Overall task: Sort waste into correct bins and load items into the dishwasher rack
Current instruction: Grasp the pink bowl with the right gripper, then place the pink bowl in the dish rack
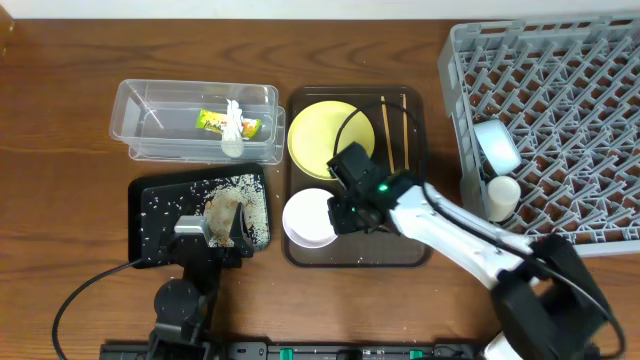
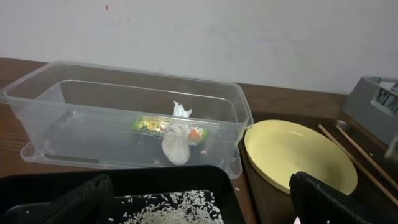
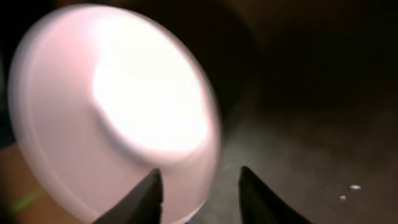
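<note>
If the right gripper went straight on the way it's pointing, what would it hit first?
Probably the white bowl: its rim sits just ahead of the right gripper, whose jaws are closing. The wrist view is blurred, so depth is uncertain.

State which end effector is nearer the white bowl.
Right. The right end effector is at the rim of the white bowl; the left end effector is over the black tray.

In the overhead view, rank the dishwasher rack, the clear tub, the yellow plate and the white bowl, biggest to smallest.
1. Dishwasher rack, largest even though cropped.
2. Clear tub.
3. Yellow plate, partly hidden by the right arm.
4. White bowl, somewhat smaller than the plate.
</note>
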`<state>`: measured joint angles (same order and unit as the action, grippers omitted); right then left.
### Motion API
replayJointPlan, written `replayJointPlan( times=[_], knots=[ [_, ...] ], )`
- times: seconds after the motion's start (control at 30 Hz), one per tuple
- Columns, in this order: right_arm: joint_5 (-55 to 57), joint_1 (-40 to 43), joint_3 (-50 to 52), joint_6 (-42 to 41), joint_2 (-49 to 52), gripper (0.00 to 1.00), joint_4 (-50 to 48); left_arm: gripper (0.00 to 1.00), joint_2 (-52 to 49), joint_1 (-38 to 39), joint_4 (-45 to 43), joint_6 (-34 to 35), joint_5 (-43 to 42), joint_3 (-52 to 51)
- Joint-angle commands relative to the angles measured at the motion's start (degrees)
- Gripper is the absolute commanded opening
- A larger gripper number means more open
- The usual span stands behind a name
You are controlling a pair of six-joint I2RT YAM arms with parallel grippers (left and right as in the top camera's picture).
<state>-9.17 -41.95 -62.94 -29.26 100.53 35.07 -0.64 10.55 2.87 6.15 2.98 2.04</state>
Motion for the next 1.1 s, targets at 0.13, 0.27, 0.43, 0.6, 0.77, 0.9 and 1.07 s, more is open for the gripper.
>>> replayJointPlan(
  times=[0.13, 0.27, 0.43, 0.6, 0.77, 0.9, 1.07],
  knots=[
    [3.9, 1.0, 0.0, -4.9, 1.1, 0.03, 0.5, 0.93, 0.4, -0.3, 0.9, 0.1, 0.5, -1.8],
    [10.4, 2.7, 0.0, -1.6, -5.9, 0.01, 2.5, 0.93, 0.4, -0.3, 0.9, 0.1, 0.5, -1.8],
    [36.6, 6.5, 0.0, -0.9, -18.0, 0.01, 7.7, 0.93, 0.4, -0.3, 0.9, 0.1, 0.5, -1.8],
    [67.4, 13.0, 0.0, -0.9, -27.9, 0.01, 9.0, 0.93, 0.4, -0.3, 0.9, 0.1, 0.5, -1.8],
    [80.1, 22.9, 0.0, 4.5, -30.4, 0.01, 4.0, 0.93, 0.4, -0.3, 0.9, 0.1, 0.5, -1.8],
    [78.8, 31.3, 0.0, 6.6, -29.3, 0.01, 1.2, 0.93, 0.4, -0.3, 0.9, 0.1, 0.5, -1.8],
    [74.2, 40.4, 0.0, 6.6, -25.0, 0.01, 0.2, 0.93, 0.4, -0.3, 0.9, 0.1, 0.5, -1.8]
  ],
)
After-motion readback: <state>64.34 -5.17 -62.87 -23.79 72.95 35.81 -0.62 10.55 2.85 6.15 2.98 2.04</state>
